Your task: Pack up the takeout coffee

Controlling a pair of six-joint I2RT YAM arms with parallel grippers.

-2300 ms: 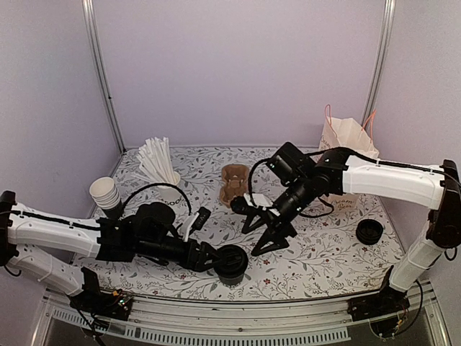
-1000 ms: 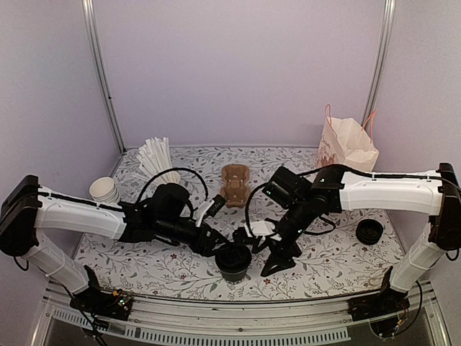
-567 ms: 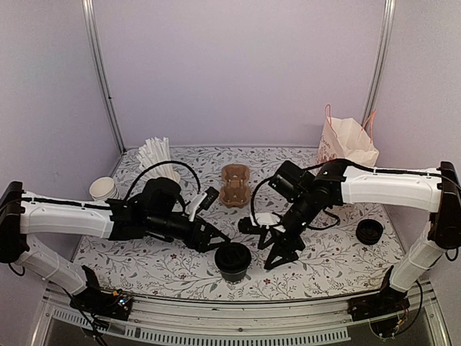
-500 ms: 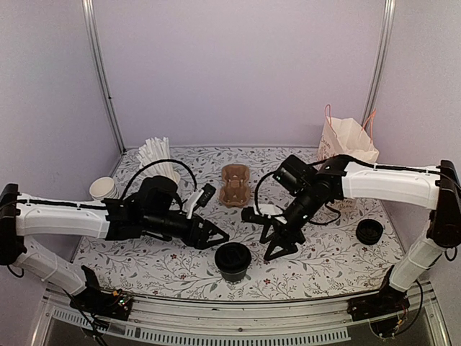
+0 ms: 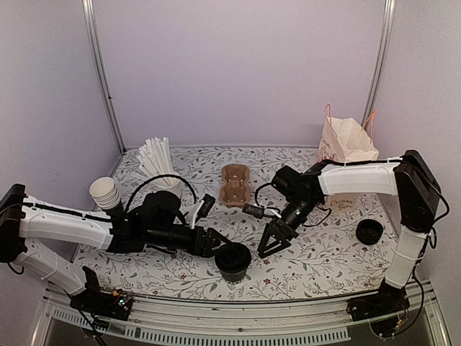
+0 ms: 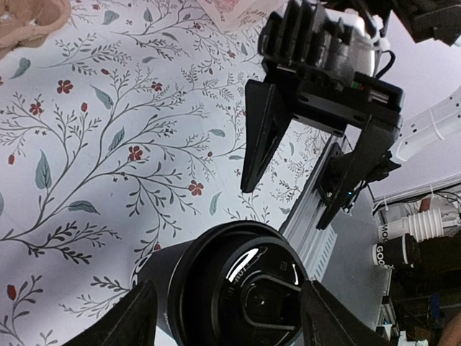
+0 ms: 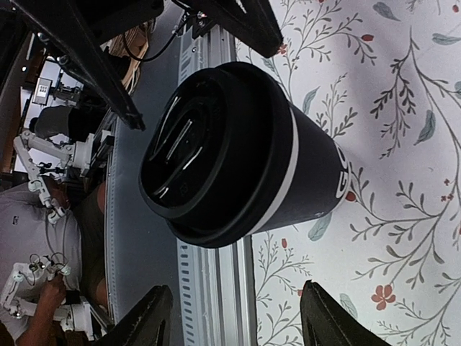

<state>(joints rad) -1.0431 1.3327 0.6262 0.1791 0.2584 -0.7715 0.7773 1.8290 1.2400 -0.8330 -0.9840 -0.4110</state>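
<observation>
The cup [image 6: 241, 288] runs off the left wrist view's bottom edge; the carrier [image 6: 25, 18] is clipped at its top corner; the bag [image 5: 347, 144] has print too small to read.

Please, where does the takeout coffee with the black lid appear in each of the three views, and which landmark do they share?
Top external: the takeout coffee stands low in the picture, near the centre.
Left wrist: the takeout coffee is at bottom centre, seen from above.
Right wrist: the takeout coffee is at centre-left and looks turned sideways.
Shared landmark: the floral table cover under it.
</observation>
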